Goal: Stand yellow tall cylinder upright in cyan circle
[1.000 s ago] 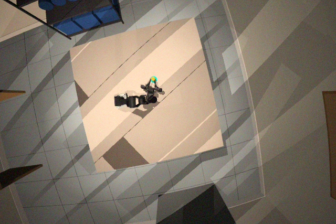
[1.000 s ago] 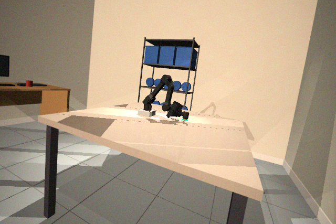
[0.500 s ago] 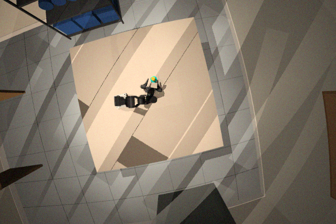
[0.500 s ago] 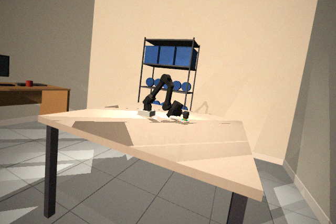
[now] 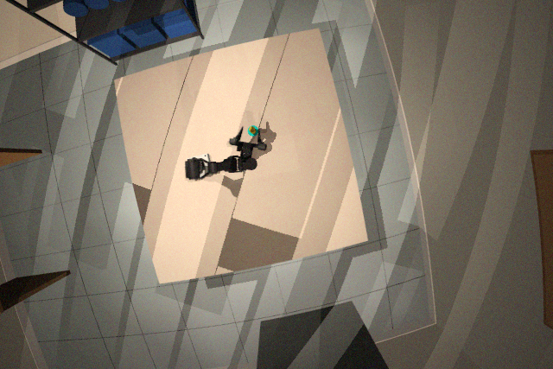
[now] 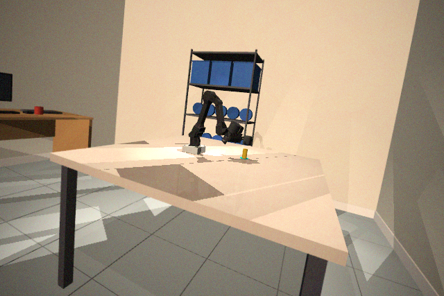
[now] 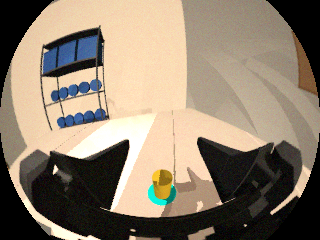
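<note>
The yellow tall cylinder (image 5: 252,130) (image 6: 245,153) (image 7: 162,184) stands upright on the table, with its base inside the cyan circle (image 5: 256,133) (image 6: 241,158) (image 7: 162,202). Cyan shows around its foot in the wrist view. My gripper (image 5: 251,129) (image 7: 163,142) is wide open and empty. In the wrist view its two black fingers stand well apart, one to each side of the cylinder, and neither touches it. In the exterior view the gripper hangs above and to the left of the cylinder, and its fingertips are hard to make out.
The light table (image 5: 290,186) (image 6: 272,192) carries the arm's pale base (image 6: 193,149) to the left of the circle. A dark rack (image 6: 224,86) (image 7: 74,73) with blue boxes and round blue containers stands beyond the table. A desk (image 6: 71,131) with a red mug (image 6: 38,109) stands off the table.
</note>
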### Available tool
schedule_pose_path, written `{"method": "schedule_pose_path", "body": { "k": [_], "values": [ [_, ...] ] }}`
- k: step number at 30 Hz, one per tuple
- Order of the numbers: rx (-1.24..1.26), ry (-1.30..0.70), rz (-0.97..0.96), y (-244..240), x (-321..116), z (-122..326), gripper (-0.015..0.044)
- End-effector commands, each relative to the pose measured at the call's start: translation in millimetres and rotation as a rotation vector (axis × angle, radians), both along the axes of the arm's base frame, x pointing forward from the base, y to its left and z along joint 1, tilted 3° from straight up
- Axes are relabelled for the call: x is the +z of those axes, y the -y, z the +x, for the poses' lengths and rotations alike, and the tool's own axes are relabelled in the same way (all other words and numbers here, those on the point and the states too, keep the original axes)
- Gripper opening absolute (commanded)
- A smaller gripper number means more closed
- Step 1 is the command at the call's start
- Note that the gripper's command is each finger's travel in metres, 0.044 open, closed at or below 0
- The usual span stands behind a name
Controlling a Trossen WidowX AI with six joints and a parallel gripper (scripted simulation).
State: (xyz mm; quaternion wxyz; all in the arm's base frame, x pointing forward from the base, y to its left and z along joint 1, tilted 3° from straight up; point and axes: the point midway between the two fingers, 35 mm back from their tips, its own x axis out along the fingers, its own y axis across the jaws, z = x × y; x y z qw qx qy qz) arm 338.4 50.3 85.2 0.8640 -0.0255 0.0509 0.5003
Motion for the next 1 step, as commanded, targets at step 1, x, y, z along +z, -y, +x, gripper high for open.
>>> {"method": "schedule_pose_path", "body": {
  "k": [1],
  "values": [
    [-0.002,-0.003,0.000,-1.0,10.1,-1.4,0.0400]
  ]
}}
